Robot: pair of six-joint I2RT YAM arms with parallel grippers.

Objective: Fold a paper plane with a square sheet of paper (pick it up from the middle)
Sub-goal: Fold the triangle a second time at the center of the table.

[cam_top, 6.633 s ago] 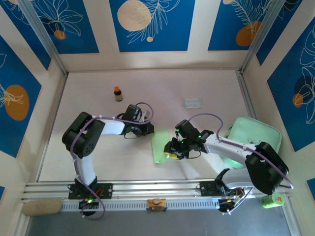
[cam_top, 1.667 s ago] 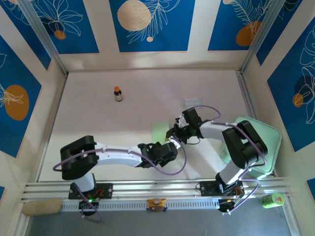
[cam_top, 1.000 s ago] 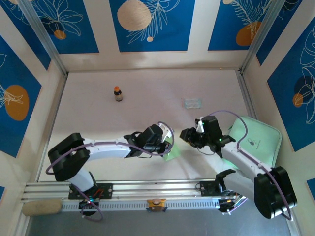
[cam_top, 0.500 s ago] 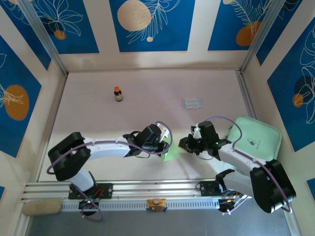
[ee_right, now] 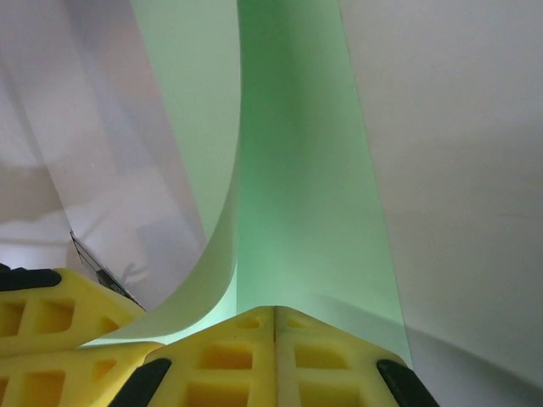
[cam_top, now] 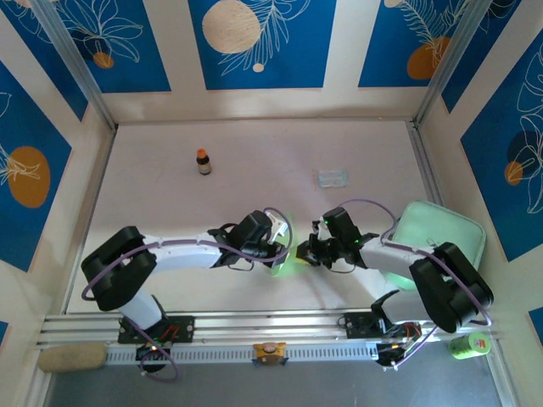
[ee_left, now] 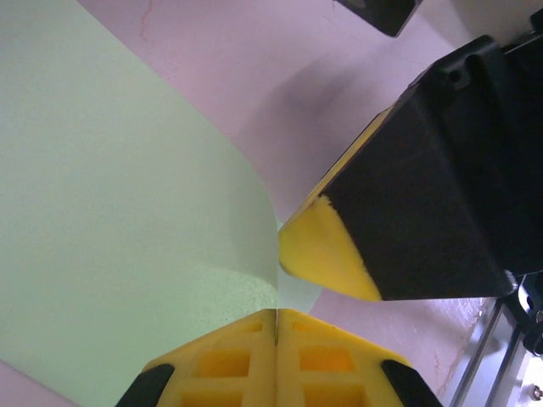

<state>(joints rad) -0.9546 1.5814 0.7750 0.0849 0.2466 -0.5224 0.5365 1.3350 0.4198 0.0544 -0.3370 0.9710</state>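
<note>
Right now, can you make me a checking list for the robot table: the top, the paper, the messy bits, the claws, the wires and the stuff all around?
Surface: pale table, flat, no spills seen.
Job's things: square sheet of paper, pale green, bent, held between both grippers; not a plane yet.
Clutter: small brown bottle standing upright; clear packet; mint tray on the right.
Grippers: left gripper and right gripper both shut on the paper, tips close together.
Cables: purple cables loop over both arms; no snag seen.
Surroundings: blue leaf-pattern walls; metal rail along the near edge.
</note>
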